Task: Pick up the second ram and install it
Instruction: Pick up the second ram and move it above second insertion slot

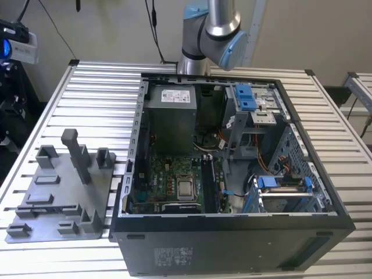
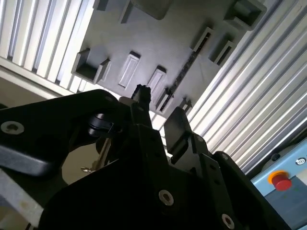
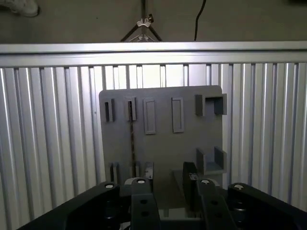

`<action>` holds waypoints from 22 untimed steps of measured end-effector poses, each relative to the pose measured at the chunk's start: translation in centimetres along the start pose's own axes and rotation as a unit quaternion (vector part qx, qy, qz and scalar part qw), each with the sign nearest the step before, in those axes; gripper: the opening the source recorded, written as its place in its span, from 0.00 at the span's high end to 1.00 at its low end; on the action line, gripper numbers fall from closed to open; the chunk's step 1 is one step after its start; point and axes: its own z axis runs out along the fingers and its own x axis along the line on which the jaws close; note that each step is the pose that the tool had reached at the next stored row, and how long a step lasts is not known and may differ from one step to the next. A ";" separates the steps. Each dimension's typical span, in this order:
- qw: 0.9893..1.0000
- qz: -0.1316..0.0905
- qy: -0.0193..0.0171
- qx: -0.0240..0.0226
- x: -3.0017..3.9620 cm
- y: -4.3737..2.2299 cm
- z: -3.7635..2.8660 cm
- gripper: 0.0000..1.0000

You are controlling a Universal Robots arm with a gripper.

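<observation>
The second ram [image 3: 131,136] is a thin dark stick standing on edge in a slot of the grey holder plate [image 3: 163,143]. In the second wrist view the second ram [image 2: 184,72] runs slantwise across the same holder plate [image 2: 158,43]. My gripper [image 3: 165,178] hangs well above the plate and is open, with nothing between its dark fingers [image 3: 141,189]. The stick lies off to one side of the gap between them. The second wrist view shows the gripper [image 2: 158,103] open too. In the exterior view the holder plate [image 1: 58,200] lies at that view's left.
An open computer case [image 1: 232,232] with a green motherboard [image 1: 168,180] lies on the ribbed aluminium table [image 1: 99,93]. A tall grey post [image 1: 78,157] and several blocks stand on the holder plate. The arm's base [image 1: 212,35] rises behind the case.
</observation>
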 end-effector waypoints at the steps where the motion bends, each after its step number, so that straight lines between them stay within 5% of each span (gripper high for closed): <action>1: 1.000 0.000 0.000 0.000 0.00 0.00 0.00 0.58; 6: 1.000 0.000 0.000 0.000 0.20 -0.03 0.13 0.58; 22: 1.000 -0.004 0.000 0.000 1.95 -0.11 2.54 0.58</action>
